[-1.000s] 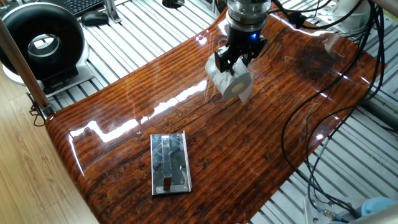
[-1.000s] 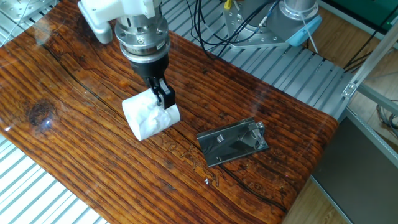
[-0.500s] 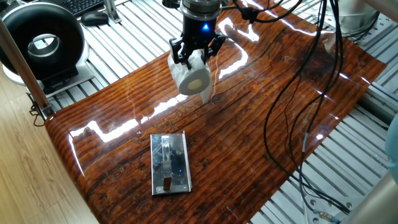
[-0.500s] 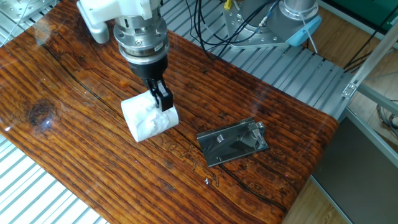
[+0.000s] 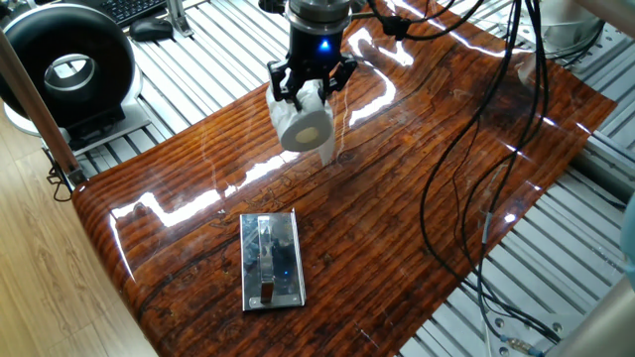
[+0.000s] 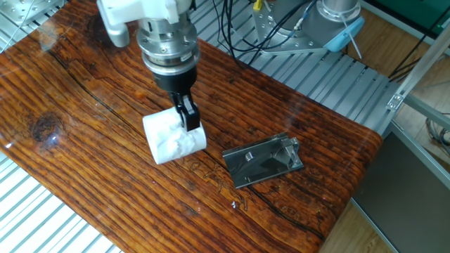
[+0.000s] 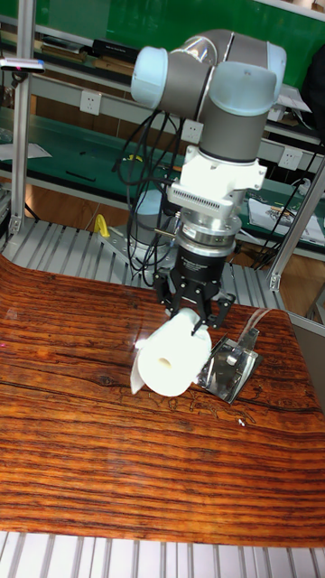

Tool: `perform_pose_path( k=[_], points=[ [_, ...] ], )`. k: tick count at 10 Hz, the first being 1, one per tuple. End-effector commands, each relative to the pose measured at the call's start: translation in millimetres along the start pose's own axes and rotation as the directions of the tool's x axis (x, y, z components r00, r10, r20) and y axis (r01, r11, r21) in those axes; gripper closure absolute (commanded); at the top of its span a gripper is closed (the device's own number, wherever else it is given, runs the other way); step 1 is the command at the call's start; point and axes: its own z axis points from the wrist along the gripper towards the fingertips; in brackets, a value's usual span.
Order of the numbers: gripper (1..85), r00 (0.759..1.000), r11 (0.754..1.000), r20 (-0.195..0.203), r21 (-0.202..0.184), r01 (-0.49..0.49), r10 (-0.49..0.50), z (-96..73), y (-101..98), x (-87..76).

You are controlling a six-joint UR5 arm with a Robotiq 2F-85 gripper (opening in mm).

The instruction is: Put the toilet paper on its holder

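The toilet paper [image 5: 306,122] [image 6: 172,136] [image 7: 173,358] is a white roll held above the wooden table, its cored end facing outward. My gripper [image 5: 310,89] [image 6: 184,118] [image 7: 192,321] is shut on the toilet paper from above. The holder [image 5: 271,259] [image 6: 264,161] is a shiny chrome plate with a raised bar, lying flat on the table some way from the roll. In the tall fixed view the holder [image 7: 231,363] sits just behind and right of the roll, partly hidden by it.
A black-and-white ring-shaped device [image 5: 67,71] stands off the table at the far left. Black cables [image 5: 466,149] hang across the table's right side. The glossy wooden table [image 5: 397,228] is curved, with metal slats around it.
The arm carried the roll from the table's middle-right toward the left a second ago; in the last half second it shifted only slightly, a little closer to the holder.
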Motion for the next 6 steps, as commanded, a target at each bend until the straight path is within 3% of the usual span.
perform_pose_path(
  k=[1, 3, 6],
  points=[
    [84.7, 0.999, 0.999, 0.026, -0.019, -0.046, 0.047, 6.8, 11.0, 13.2],
    [84.7, 0.998, 0.998, 0.041, -0.030, -0.053, 0.055, 17.8, 16.2, 17.1],
    [84.7, 0.998, 1.000, 0.053, -0.003, -0.028, 0.028, 25.9, 10.8, 20.4]
  ],
)
